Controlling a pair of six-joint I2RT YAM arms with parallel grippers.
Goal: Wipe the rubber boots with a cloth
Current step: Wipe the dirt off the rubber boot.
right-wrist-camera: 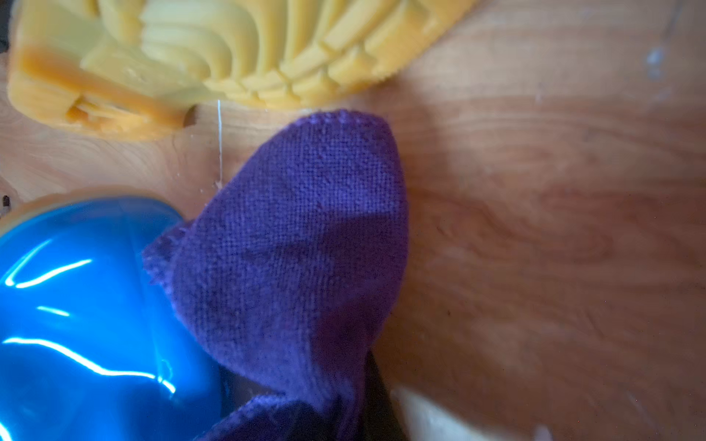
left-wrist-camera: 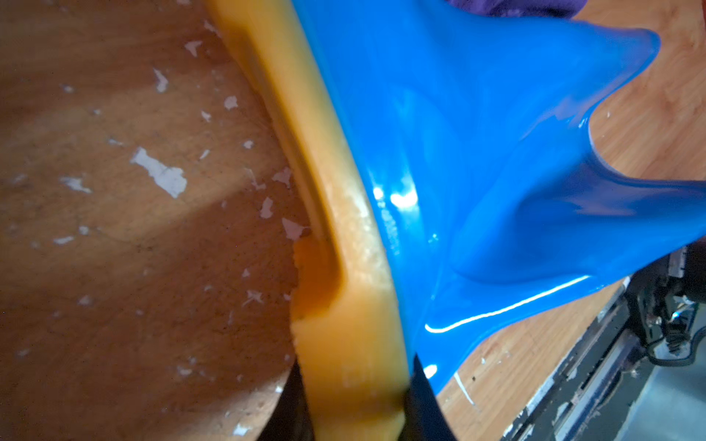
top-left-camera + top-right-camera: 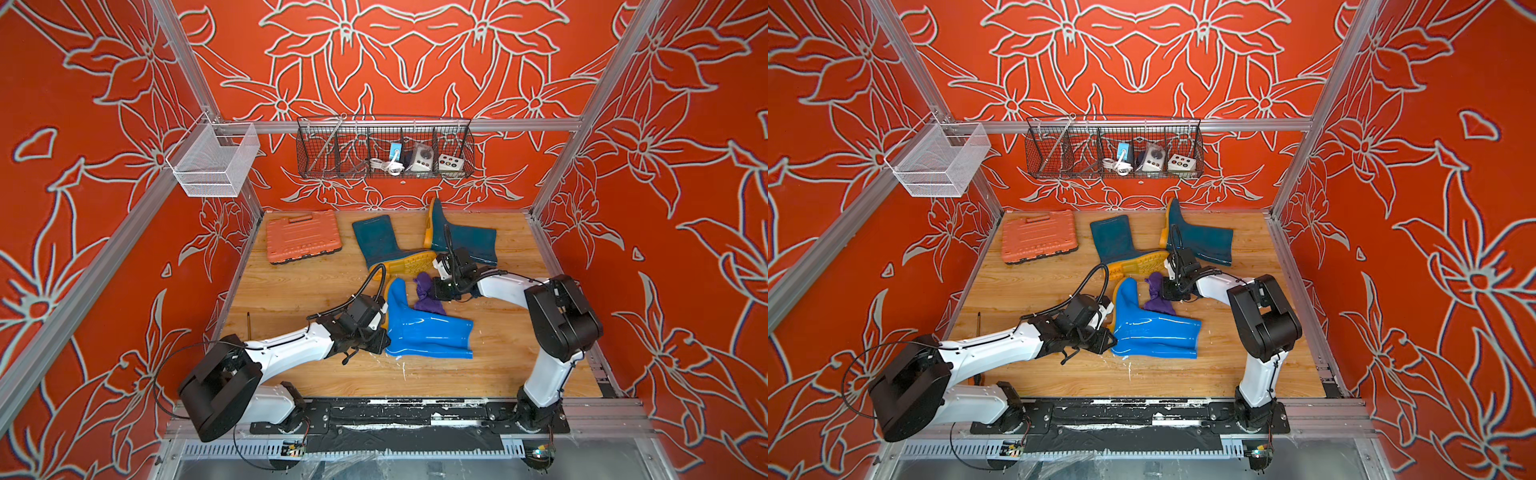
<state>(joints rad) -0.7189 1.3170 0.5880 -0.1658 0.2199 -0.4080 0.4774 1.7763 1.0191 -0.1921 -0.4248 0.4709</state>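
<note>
The blue boot [image 3: 428,332] lay on its side on the tabletop [image 3: 299,291], a little in front of the middle. Its orange-yellow sole was turned toward the robot's left and its shaft mouth toward the right. The left gripper [image 2: 355,404] was closed on the heel end of that sole, with one finger on each side of the yellow edge in the left wrist view. The right gripper [image 3: 435,293] was clamped shut on the cloth [image 3: 428,303]. The cloth hung bunched just beside the boot's toe, its lower fold touching the blue rubber where the foot meets the shaft.

Room was tight behind the toe. The nearer teal boot [image 3: 380,243] lay with its tread facing the blue toe, and the right wrist view showed only a narrow strip of bare wood between them. The far teal boot [image 3: 469,243] lay by the back edge, just behind the right wrist. The tool case [image 3: 303,237] sat flat in the back left corner.

Bare wood lay open in front of the blue boot up to the front edge. There was more on the left between the case and the left arm, and on the right beyond the shaft mouth toward the side rail.
</note>
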